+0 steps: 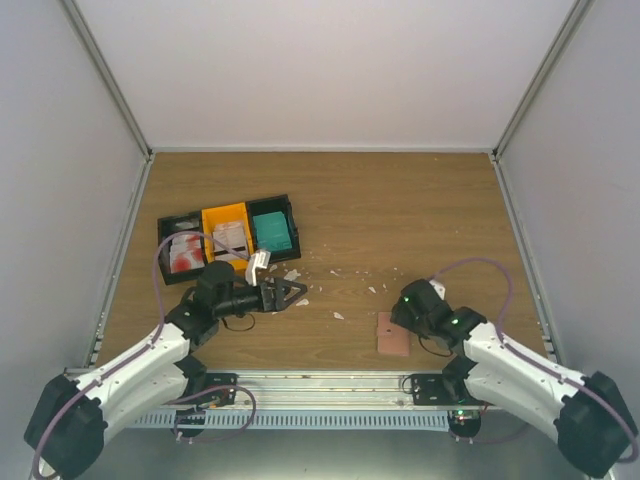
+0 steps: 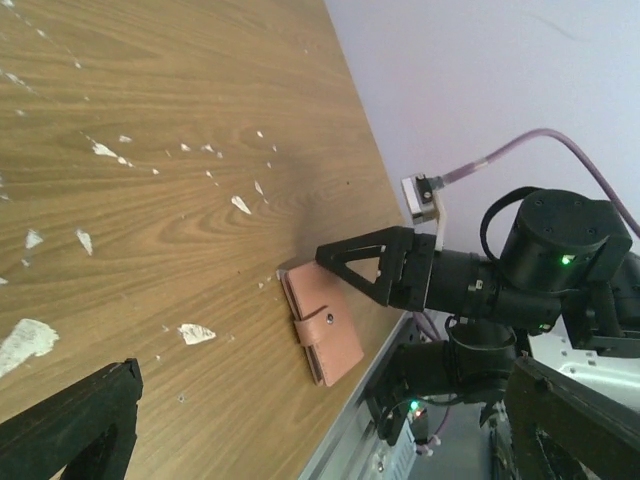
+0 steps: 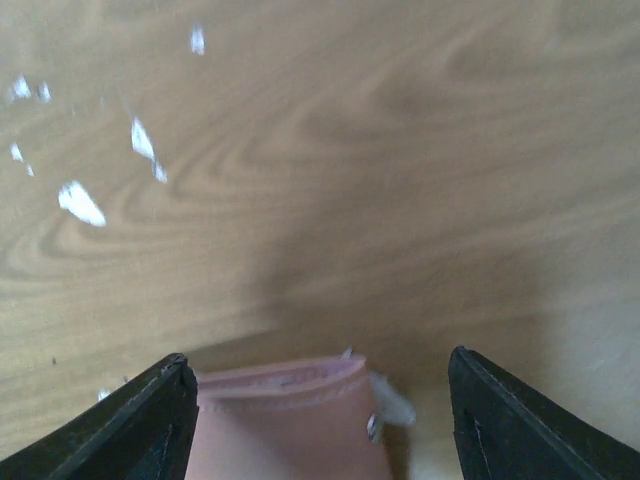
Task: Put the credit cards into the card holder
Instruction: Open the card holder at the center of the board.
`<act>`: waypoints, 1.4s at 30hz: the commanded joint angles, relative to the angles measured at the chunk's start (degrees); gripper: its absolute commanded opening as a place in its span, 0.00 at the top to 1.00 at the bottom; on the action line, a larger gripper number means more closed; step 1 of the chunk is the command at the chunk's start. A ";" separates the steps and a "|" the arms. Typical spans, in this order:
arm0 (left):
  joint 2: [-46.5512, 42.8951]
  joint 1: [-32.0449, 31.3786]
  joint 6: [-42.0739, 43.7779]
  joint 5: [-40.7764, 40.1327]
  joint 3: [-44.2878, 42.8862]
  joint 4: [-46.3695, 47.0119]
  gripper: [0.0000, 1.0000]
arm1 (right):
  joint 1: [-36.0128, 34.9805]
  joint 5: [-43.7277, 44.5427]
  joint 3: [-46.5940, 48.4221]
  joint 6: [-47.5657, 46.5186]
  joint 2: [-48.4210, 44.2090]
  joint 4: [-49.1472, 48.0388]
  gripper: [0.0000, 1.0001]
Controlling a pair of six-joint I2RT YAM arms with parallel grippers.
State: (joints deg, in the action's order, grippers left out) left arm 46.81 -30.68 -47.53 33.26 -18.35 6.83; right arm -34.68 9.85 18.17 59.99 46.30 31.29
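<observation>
Near the table's (image 1: 400, 200) near edge: card holder (image 1: 393, 333) lay between the right gripper's (image 3: 318, 375) wide-spread fingers, long axis roughly along them; left gripper (image 1: 290, 294), also wide, well apart.

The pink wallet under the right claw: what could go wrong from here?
The card holder lies flat and closed, so the open fingers of the right gripper might slip off it or just push it. It sits near the front edge of the table; a shove could send it over. A paper scrap beside it might get pinched too.
</observation>
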 commanded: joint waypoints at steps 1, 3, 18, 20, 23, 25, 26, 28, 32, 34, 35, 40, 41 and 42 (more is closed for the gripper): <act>2.42 -4.21 -2.27 -3.81 1.37 6.71 0.01 | -7.67 3.99 -0.21 8.15 3.01 0.30 0.34; 4.19 -6.13 -2.74 -4.92 1.41 7.46 0.01 | -10.73 2.94 -0.30 9.76 3.77 -0.18 0.36; 28.45 -28.31 -15.60 -24.69 -8.62 11.19 0.02 | -16.66 -2.13 -1.16 10.92 5.78 -9.01 0.36; 32.66 -29.97 -16.23 -26.45 -12.32 8.46 0.10 | -16.69 -0.84 -1.54 11.22 3.81 -6.11 0.36; 37.06 -31.61 -17.31 -26.74 -14.94 8.20 0.26 | -16.66 0.79 -1.48 11.63 -0.10 -1.64 0.36; 40.04 -32.58 -17.03 -25.54 -17.11 7.99 0.29 | -16.67 0.64 -1.53 11.64 -2.41 0.76 0.37; 41.56 -33.12 -17.11 -24.95 -17.88 7.76 0.30 | -16.66 0.05 -1.87 11.48 -3.15 1.39 0.38; 44.57 -34.20 -17.40 -23.09 -18.73 8.54 0.39 | -16.71 -1.42 -2.43 11.30 -4.02 2.62 0.39; 48.32 -35.94 -19.32 -20.93 -18.33 9.98 0.52 | -16.69 -4.56 -2.88 10.17 -3.93 3.47 0.41; 49.39 -36.58 -20.38 -20.27 -17.77 11.36 0.52 | -16.72 -5.72 -2.59 8.90 -3.15 3.50 0.42; 50.02 -36.76 -20.66 -19.41 -17.55 12.55 0.53 | -16.69 -6.64 -2.45 7.92 -2.68 3.21 0.44; 52.41 -36.91 -21.15 -18.27 -17.37 16.45 0.70 | -16.67 -12.94 -3.70 4.27 -0.28 -2.30 0.61; 52.31 -36.79 -20.93 -18.86 -17.57 15.75 0.75 | -16.69 -13.45 -3.95 4.11 0.13 -3.69 0.63; 52.01 -36.63 -20.60 -19.50 -17.75 14.75 0.80 | -16.72 -13.63 -4.09 4.13 0.51 -5.01 0.66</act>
State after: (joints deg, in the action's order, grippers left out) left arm 98.17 -67.18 -68.23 14.50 -36.42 19.84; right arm -50.83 0.93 15.81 66.06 45.25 30.09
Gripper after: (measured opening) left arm 0.271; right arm 0.385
